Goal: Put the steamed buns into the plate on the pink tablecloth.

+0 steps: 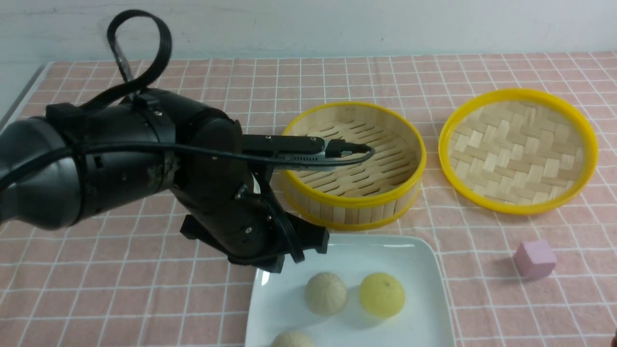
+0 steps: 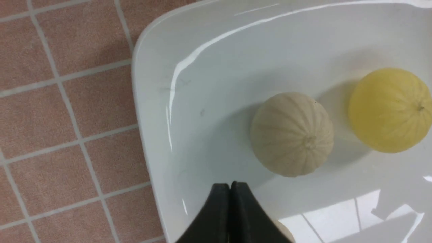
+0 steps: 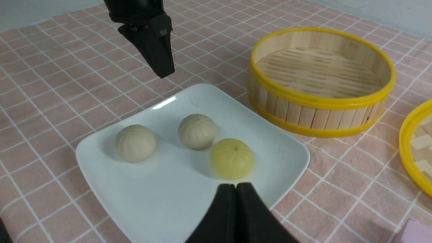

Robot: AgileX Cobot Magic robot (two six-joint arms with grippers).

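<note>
Across the bench lies the pink tablecloth (image 1: pixel 144 299), bearing the white plate (image 1: pixel 414 270). All three steamed buns (image 3: pixel 196 131) sit on it. Over one corner hangs the left tool (image 2: pixel 230 189), pressed together and empty; the right tool (image 3: pixel 235 189) is likewise, but higher up and away from the plate.

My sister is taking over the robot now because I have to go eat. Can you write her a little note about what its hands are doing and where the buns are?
Left hand: shut, holding nothing, hovering above a corner of the plate.
Right hand: shut, holding nothing, raised high, away from the plate.
Buns: the yellow bun and the two pale buns all sit on the plate, which rests on the pink tablecloth.
Steamer: no buns in it; its lid lies beside it.
Done: all three buns are in.
Left: probably only pulling the arms back.
</note>
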